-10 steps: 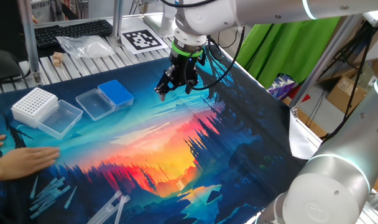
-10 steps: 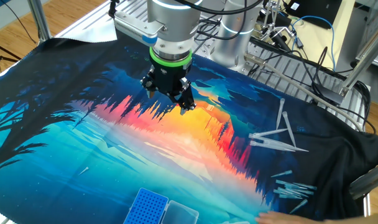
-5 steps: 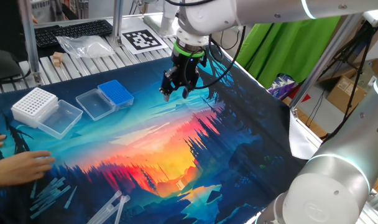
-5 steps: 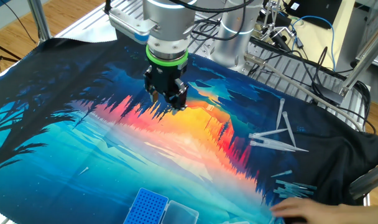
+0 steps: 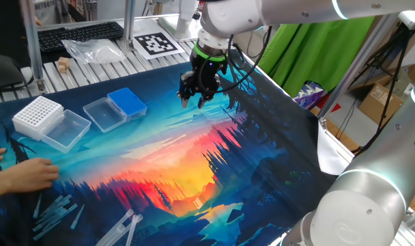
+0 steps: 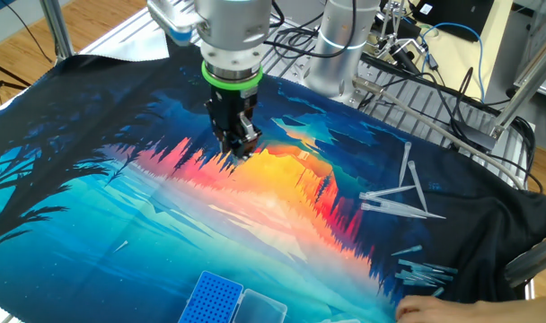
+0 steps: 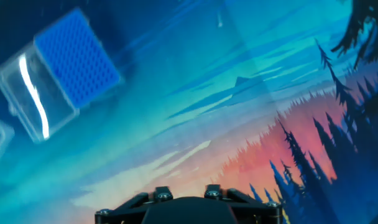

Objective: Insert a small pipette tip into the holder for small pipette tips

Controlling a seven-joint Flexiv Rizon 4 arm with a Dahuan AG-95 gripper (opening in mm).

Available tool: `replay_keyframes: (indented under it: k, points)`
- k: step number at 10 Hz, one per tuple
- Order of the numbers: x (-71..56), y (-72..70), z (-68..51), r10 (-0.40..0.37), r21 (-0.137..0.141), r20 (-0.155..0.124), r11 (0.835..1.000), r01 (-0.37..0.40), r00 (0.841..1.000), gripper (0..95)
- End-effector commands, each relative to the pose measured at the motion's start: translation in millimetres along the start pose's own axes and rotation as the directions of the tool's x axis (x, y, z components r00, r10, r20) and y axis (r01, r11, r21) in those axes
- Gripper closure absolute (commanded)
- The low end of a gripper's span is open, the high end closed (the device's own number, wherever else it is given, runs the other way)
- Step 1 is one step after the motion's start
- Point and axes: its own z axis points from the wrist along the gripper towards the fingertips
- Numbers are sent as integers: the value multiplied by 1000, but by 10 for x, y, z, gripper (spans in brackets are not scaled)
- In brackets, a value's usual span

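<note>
The holder for small pipette tips (image 5: 127, 102) is a small blue rack with its clear lid (image 5: 104, 113) open beside it, at the mat's far left. It also shows in the other fixed view (image 6: 212, 299) and in the hand view (image 7: 77, 57). Small pale pipette tips (image 5: 54, 208) lie loose at the near left; they also show in the other fixed view (image 6: 424, 270). My gripper (image 5: 192, 101) hangs above the mat, right of the blue rack and apart from it, its fingers spread and empty. It also shows in the other fixed view (image 6: 240, 148). The hand view shows its body (image 7: 189, 208) and fingers.
A larger white rack (image 5: 37, 113) with its clear lid (image 5: 65, 130) stands left of the blue one. A person's hand (image 5: 20, 175) rests at the left edge near the small tips. Longer tips (image 6: 400, 196) lie on the mat. A keyboard (image 5: 74, 35) sits behind.
My gripper has turned about its vertical axis and shifted slightly right in the first fixed view. The person's hand has drawn back a little toward the edge.
</note>
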Motion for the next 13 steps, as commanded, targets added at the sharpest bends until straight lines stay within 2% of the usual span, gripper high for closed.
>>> replay_keyframes:
  k: [1,2,13]
  points:
    - [-138,45,-4,12,-4,3,1000,-12,1000,760]
    - [-165,47,8,5,-3,4,1000,-5,1000,570]
    - [-416,-14,61,-58,6,7,998,58,998,570]
